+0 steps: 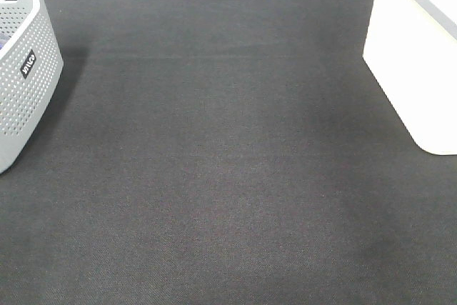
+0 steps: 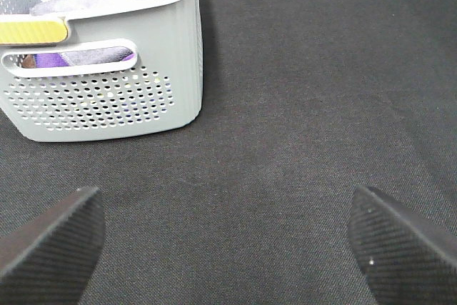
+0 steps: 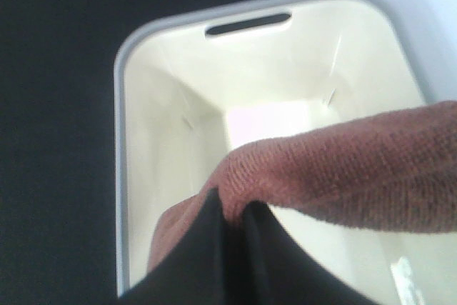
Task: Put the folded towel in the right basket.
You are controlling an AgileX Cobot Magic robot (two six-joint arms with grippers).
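Right jaws are clamping the folded towel (image 3: 335,169), holding it above the right basket (image 3: 143,48) beneath them. Placing step seems to be underway; next move is probably calling for lowering and letting go. Left jaws are sitting apart, empty, over the counter (image 2: 300,105).

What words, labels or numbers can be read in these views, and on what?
Black label on the grey basket: white letters, too blurred to read.
Yellow strip on that basket's rim: no lettering shows.
White basket and towel: no text.
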